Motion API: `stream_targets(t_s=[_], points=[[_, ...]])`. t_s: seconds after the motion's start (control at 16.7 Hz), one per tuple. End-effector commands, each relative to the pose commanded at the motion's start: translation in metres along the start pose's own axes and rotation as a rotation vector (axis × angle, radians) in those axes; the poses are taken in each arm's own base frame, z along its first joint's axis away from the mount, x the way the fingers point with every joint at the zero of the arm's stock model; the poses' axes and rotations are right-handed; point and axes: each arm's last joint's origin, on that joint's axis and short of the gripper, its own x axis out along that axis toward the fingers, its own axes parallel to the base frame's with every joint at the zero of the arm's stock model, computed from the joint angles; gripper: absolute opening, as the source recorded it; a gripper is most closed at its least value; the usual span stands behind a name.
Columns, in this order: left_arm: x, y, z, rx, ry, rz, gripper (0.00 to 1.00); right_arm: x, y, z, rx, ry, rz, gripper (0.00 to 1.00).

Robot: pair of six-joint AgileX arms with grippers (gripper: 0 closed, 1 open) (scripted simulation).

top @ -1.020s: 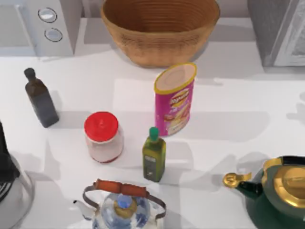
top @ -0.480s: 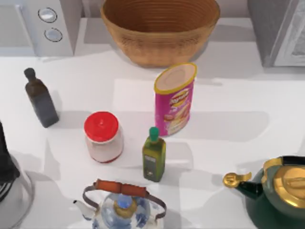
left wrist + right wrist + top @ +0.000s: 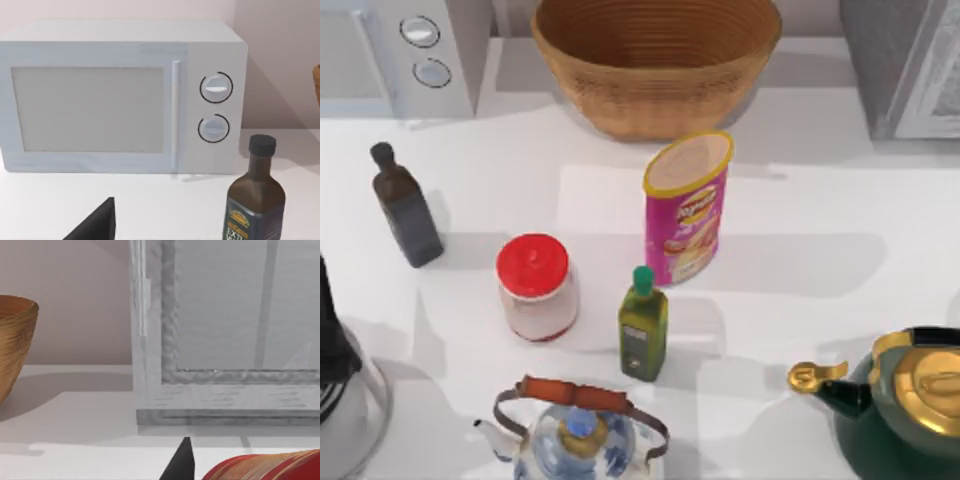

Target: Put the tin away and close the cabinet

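The tin (image 3: 687,205) is a tall pink canister with a yellow rim and a pale lid. It stands upright mid-table, in front of the basket. The grey cabinet (image 3: 905,65) is at the back right corner. Its glass-paned front (image 3: 235,315) looms close in the right wrist view. There a black tip of my right gripper (image 3: 181,462) shows beside a red and gold striped surface (image 3: 262,467) that I cannot identify. A black part of my left gripper (image 3: 97,225) shows facing the microwave. Nothing touches the tin.
A wicker basket (image 3: 655,60) sits behind the tin, a microwave (image 3: 400,50) at the back left. Around the tin stand a dark bottle (image 3: 407,210), a red-lidded jar (image 3: 536,287), a green oil bottle (image 3: 643,325), a glass kettle (image 3: 575,430) and a green teapot (image 3: 905,400).
The shadow at the table's right edge has slid off to the right. The tin and the other things have not moved.
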Motion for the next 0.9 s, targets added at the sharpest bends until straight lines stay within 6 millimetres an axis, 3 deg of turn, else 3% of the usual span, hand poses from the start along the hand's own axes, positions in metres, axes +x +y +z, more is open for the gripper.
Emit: stream_targets(t_s=[0.24, 0.42, 0.6, 0.9], points=[[0.0, 0.0, 0.0, 0.0, 0.0, 0.0, 1.0, 0.0, 0.0, 0.008, 0.004, 0.005, -0.007, 0.0], [0.0, 0.0, 0.0, 0.0, 0.0, 0.0, 1.0, -0.001, 0.001, 0.041, 0.01, -0.007, -0.017, 0.0], [0.0, 0.0, 0.0, 0.0, 0.0, 0.0, 1.0, 0.001, 0.003, 0.094, 0.02, -0.034, -0.026, 0.0], [0.0, 0.0, 0.0, 0.0, 0.0, 0.0, 1.0, 0.018, 0.01, 0.204, 0.035, -0.083, -0.03, 0.0]])
